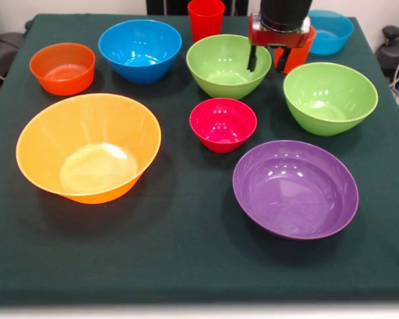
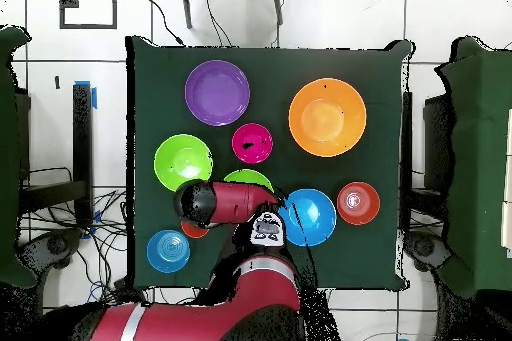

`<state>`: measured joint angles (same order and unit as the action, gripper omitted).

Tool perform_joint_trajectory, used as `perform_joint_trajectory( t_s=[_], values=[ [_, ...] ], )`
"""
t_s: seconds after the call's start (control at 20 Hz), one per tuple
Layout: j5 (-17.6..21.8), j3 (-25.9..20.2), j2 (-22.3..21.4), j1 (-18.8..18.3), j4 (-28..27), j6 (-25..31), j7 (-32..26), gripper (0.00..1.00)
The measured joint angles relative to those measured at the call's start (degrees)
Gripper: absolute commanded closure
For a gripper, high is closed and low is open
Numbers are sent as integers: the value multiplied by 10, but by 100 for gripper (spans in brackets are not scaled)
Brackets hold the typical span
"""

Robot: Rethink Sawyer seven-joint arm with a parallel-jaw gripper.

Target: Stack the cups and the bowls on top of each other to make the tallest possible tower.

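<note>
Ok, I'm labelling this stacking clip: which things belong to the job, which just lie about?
Job: red plastic tumbler; orange plastic tumbler; round plastic bowls: large orange, purple, lime green, second lime green, blue, light blue, small red, small orange-red.
Lying about: dark green tablecloth; floor cables.

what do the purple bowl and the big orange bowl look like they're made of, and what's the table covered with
Purple bowl: probably glossy, opaque plastic, judging by the sharp light glints inside. Large orange bowl: likely thinner plastic, seemingly slightly translucent, with a bright patch on its base. Table cover: looks like dark green cloth, matte, with no reflections.
</note>
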<state>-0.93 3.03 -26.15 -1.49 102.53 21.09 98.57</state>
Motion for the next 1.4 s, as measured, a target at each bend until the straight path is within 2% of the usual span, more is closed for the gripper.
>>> perform_joint_trajectory(
  t_s=[0.25,0.3,1.4],
  values=[
    [0,0,2,0,0,0,0,0],
    [0,0,2,0,0,0,0,100],
    [0,9,-7,4,-8,-4,12,100]
  ],
)
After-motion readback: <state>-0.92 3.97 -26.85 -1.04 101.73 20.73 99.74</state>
